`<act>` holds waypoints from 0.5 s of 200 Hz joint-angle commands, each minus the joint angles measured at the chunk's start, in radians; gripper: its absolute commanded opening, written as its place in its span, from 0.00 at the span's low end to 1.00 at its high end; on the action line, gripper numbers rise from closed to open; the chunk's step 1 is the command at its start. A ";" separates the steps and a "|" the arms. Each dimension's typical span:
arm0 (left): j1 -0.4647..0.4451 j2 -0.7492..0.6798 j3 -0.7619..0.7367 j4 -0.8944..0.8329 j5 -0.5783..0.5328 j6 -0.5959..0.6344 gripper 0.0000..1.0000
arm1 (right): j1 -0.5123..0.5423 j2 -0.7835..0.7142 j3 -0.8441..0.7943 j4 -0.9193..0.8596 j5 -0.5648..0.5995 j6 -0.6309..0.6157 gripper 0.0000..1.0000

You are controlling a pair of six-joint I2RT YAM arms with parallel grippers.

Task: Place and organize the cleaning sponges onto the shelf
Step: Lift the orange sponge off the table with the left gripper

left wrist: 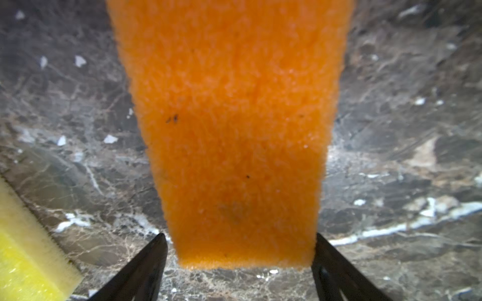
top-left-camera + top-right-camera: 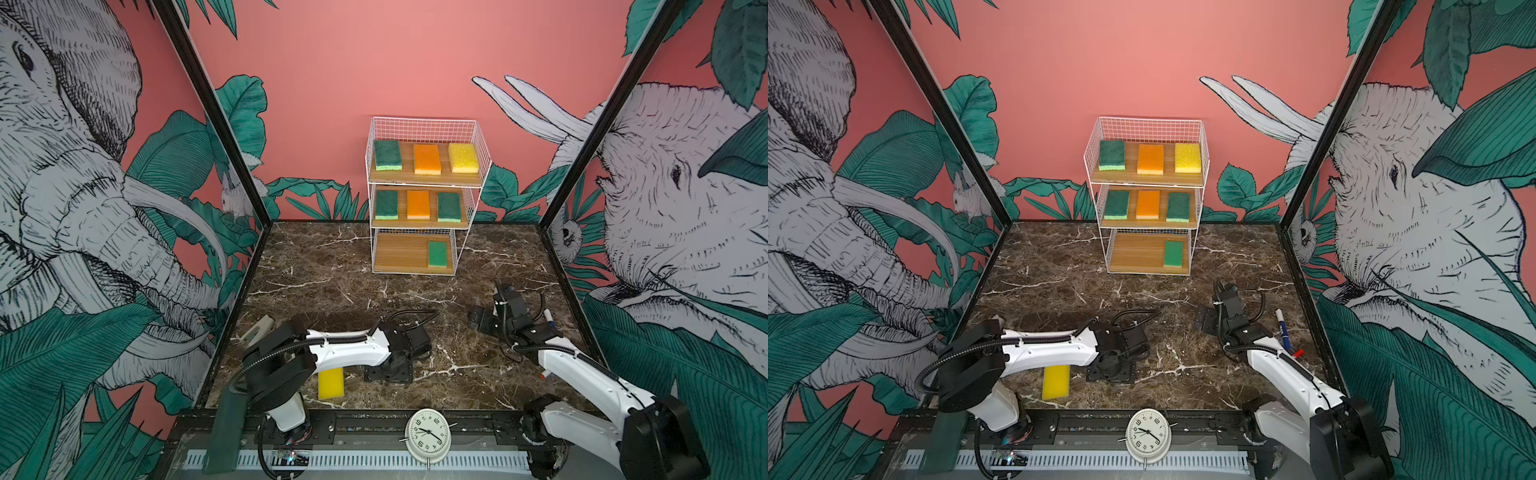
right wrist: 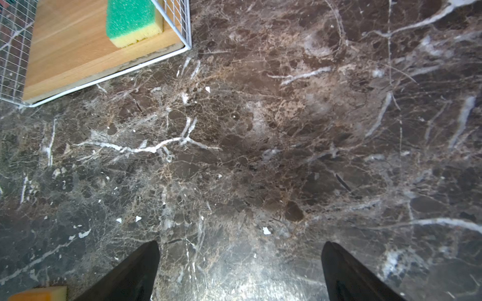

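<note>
Shelf [image 2: 399, 253] stands at the back of the table [image 2: 316, 266]. Top and middle tiers carry three sponges [image 2: 427, 159] each, the bottom tier one green sponge [image 2: 437, 254] at its right, so you have two slots free. Yellow sponge [image 2: 330, 384] lies on the table. Orange sponge [image 1: 240, 130] is held between the jaws of your left hand [image 1: 239, 235], gripped across its width, far end tilted up. Right hand [image 3: 241, 243] gapes wide, empty.

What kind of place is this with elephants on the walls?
Probably a robot practice booth, not a real home: two robot arms are mounted at the front of a marble table, printed jungle walls stand around it, and a small shelf holds sponges.
</note>
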 commanded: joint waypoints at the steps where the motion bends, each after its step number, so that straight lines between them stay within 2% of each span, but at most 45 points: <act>1: 0.000 -0.005 0.015 -0.008 -0.018 0.016 0.84 | -0.008 -0.012 0.013 -0.004 0.021 -0.009 0.99; 63: 0.006 0.010 0.001 0.012 -0.029 0.043 0.79 | -0.008 0.003 0.003 0.003 0.010 0.002 0.99; 80: 0.015 0.008 -0.023 0.042 -0.016 0.046 0.74 | -0.009 0.001 0.005 -0.003 0.009 -0.001 0.99; 100: 0.020 0.003 -0.045 0.073 -0.023 0.078 0.63 | -0.009 0.000 0.013 -0.011 0.010 -0.004 0.99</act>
